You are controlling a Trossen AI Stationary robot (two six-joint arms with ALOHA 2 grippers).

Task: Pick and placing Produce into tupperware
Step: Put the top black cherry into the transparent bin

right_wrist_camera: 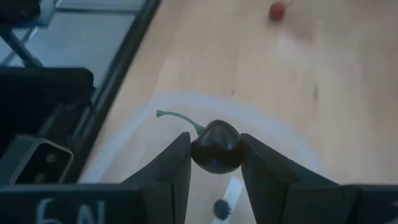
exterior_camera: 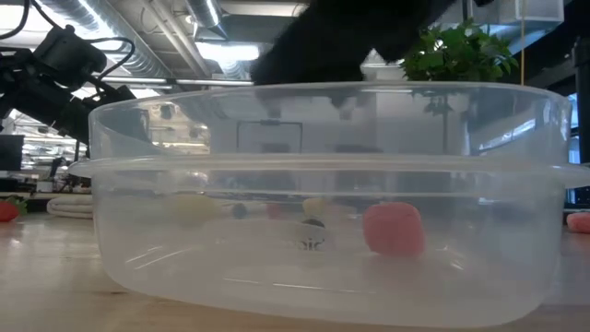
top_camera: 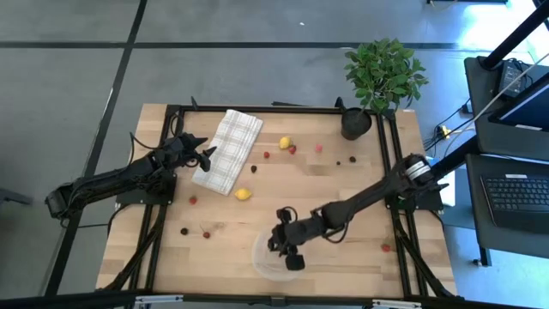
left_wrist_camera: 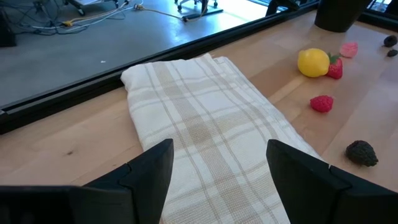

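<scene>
My right gripper (top_camera: 290, 254) is shut on a dark cherry (right_wrist_camera: 216, 147) above the clear round tupperware (top_camera: 268, 261) near the table's front edge. In the low view the tupperware (exterior_camera: 323, 184) fills the picture and a pink-red piece (exterior_camera: 394, 229) lies on its floor. My left gripper (left_wrist_camera: 217, 155) is open and empty above the checked cloth (top_camera: 228, 149) at the far left. Two yellow lemon pieces (top_camera: 285, 142) (top_camera: 244, 193) and several red, pink and dark berries lie scattered on the table. My right gripper pinches the cherry's round body (right_wrist_camera: 198, 149) between its two fingers, one on each side. The fingers come at a slant from above. The cherry is lifted clear above the tupperware's floor, and its green stem (right_wrist_camera: 180, 119) sticks out sideways, free of the fingers.
A potted green plant (top_camera: 377, 81) in a black pot stands at the far right corner. A black frame (top_camera: 283, 109) runs around the table. Loose berries lie at the front left (top_camera: 184, 230) and front right (top_camera: 386, 247). A laptop (top_camera: 519, 193) sits off the table's right side.
</scene>
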